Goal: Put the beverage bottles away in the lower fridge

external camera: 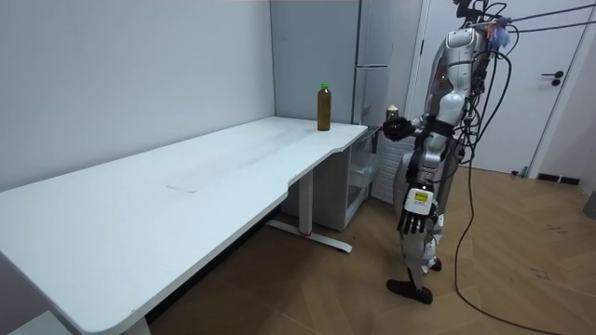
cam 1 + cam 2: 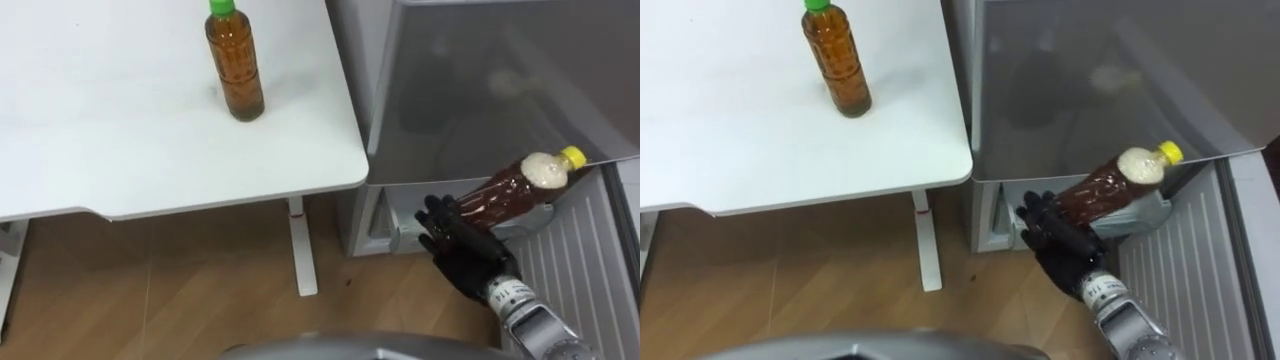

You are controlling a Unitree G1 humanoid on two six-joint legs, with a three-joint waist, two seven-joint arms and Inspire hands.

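A brown drink bottle with a yellow cap (image 2: 512, 188) is held tilted, cap up and to the right, with my right hand (image 2: 465, 245) shut around its lower half. It hangs in front of the grey fridge (image 2: 500, 80), just below the upper door and above the open lower compartment (image 2: 395, 220). A second brown bottle with a green cap (image 2: 235, 65) stands upright near the right end of the white table (image 2: 120, 130). In the room view my left hand (image 1: 414, 212) hangs relaxed at my side with nothing in it.
The lower fridge door (image 2: 590, 265) stands open to the right, its ribbed inner side facing me. The table's white leg (image 2: 303, 250) rises from the wooden floor (image 2: 180, 290) just left of the fridge. I stand facing the fridge at the table's end.
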